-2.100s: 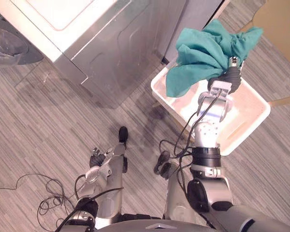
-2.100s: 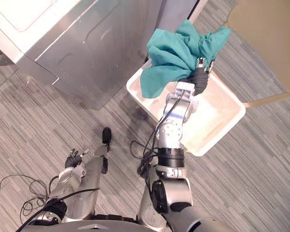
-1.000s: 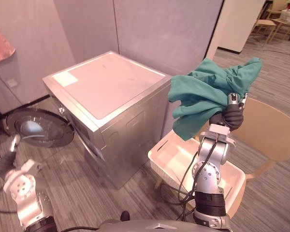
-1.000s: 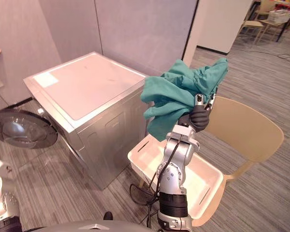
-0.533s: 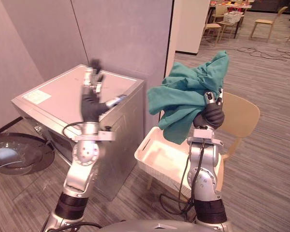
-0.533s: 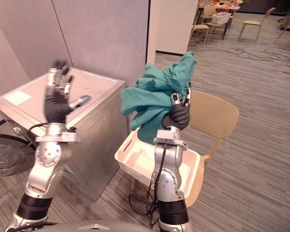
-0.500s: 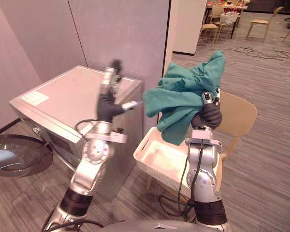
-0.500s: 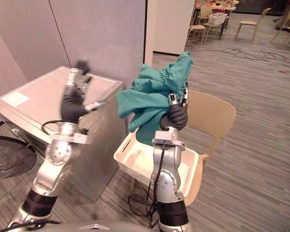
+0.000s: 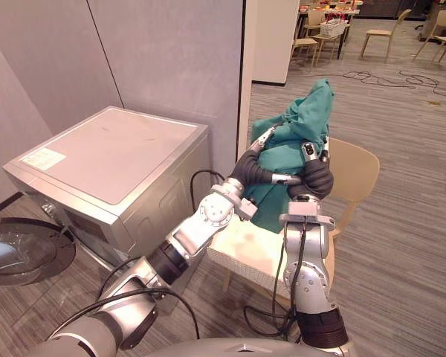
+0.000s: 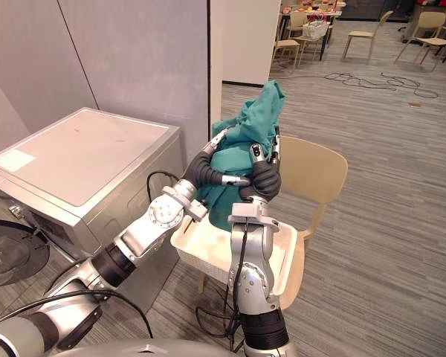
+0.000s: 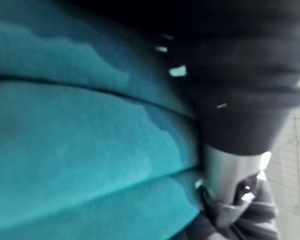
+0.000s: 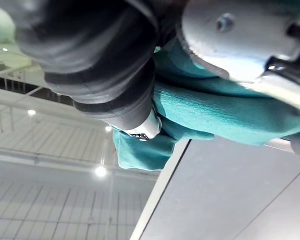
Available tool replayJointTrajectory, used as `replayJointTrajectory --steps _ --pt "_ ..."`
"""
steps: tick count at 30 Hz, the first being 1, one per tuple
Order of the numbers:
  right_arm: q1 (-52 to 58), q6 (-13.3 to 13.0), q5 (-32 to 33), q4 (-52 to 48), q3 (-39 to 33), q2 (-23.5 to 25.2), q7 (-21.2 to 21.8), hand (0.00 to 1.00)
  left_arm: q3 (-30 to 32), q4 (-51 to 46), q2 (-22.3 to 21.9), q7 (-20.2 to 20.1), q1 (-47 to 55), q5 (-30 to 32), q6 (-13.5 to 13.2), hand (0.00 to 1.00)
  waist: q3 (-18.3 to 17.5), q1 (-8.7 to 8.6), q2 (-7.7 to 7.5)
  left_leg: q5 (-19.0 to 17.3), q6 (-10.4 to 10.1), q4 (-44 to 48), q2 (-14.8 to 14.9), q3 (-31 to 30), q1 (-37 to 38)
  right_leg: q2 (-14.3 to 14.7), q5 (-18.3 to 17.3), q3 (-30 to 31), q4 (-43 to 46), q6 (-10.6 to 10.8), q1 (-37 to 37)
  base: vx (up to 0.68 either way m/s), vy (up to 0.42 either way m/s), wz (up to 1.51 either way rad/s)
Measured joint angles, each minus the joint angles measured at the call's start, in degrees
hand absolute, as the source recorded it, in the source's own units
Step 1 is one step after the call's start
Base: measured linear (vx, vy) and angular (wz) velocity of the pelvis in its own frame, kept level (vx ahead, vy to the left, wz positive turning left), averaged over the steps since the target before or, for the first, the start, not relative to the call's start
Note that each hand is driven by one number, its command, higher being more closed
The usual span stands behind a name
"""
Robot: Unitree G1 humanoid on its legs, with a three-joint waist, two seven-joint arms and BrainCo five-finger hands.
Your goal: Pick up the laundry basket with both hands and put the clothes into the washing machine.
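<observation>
At the far left the washing machine's round door [image 9: 18, 253] lies swung open near the floor, so the drum of the washing machine [image 9: 111, 160] looks ready to be loaded, though its opening faces away from the head views. The left arm reaches across in front of the machine, and the left hand [image 9: 250, 169] is laid against the near side of the teal garment [image 9: 305, 123]; its fingers [image 9: 264, 138] look straight and spread on the cloth, the thumb stretched toward the other hand, not yet curled round anything. Just to its right, the right hand [image 9: 314, 177] is raised, its fingers [image 9: 308, 151] closed round a bunch of the garment, which hangs bundled above and in front of it. Below both hands the white laundry basket [image 9: 234, 249] sits on the seat of a beige chair [image 9: 357, 171], and neither hand touches it. By my reading the step in hand is passing the garment from the right hand to the left above the basket, the left hand moving in to grasp it. The next move calls for closing the left hand on the garment, then opening the right hand to let it go.
</observation>
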Motion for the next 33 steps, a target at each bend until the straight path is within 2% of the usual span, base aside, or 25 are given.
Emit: replayJointTrajectory --steps 3,4,13,17,30,31,33 --pt "0.0 -1.1 0.1 0.0 -0.1 0.0 -1.0 1.00 -1.2 2.7 -0.4 0.9 -2.6 2.3 0.5 0.00 0.0 -0.44 0.00 0.0 0.0 0.0 0.0 0.0 0.0 0.0 0.0 0.0 0.0 0.1 0.0 0.00 0.000 0.00" --pt "0.1 -1.5 0.2 0.0 -0.1 0.0 -1.1 1.00 -1.6 3.3 -0.7 1.0 -3.3 2.5 0.8 1.00 0.0 -0.60 -0.01 0.0 0.0 0.0 -0.1 0.0 0.0 -0.1 0.0 0.0 0.1 0.1 0.0 0.00 0.000 0.00" --pt "2.6 -3.1 0.4 -2.1 0.1 0.5 -1.8 1.00 -2.1 6.6 -3.7 4.9 -7.6 2.4 2.5 1.00 0.0 -1.47 -0.06 0.1 0.1 0.0 -0.8 -0.3 -0.1 -1.0 -0.4 -0.2 0.8 0.8 -0.2 0.00 0.004 0.01" --pt "3.6 -3.1 0.3 -4.8 0.2 1.2 -1.8 1.00 -2.4 6.5 -3.8 4.9 -9.2 1.2 2.5 1.00 -0.1 -1.69 -0.28 0.3 0.4 0.0 -1.0 -0.6 -0.5 -1.3 -0.3 -0.5 0.8 1.1 -0.4 0.00 0.014 0.05" --pt "3.6 -3.3 -0.3 -4.9 0.2 1.8 -1.9 1.00 -3.1 6.5 -3.8 5.3 -9.2 -1.0 2.5 1.00 -0.6 -2.11 -1.20 0.3 0.4 0.0 -1.3 -0.7 -0.8 -1.5 0.0 -0.5 0.9 1.3 -0.6 0.00 0.000 0.00" --pt "3.6 -3.3 -0.5 -4.9 0.2 1.8 -1.9 0.00 -3.1 6.5 -3.8 5.3 -9.2 -1.0 2.5 1.00 -0.6 -2.15 -1.31 0.3 0.4 0.0 -1.3 -0.7 -0.8 -1.5 0.0 -0.5 0.9 1.4 -0.6 0.00 0.000 0.00" --pt "3.6 -3.3 -0.7 -5.0 0.2 1.6 -1.9 0.00 -3.1 6.5 -3.8 5.3 -9.2 -1.5 2.5 1.00 -0.5 -2.21 -1.46 0.3 0.4 -0.1 -1.4 -0.7 -0.8 -1.5 0.0 -0.4 0.9 1.4 -0.6 0.00 0.000 0.00"
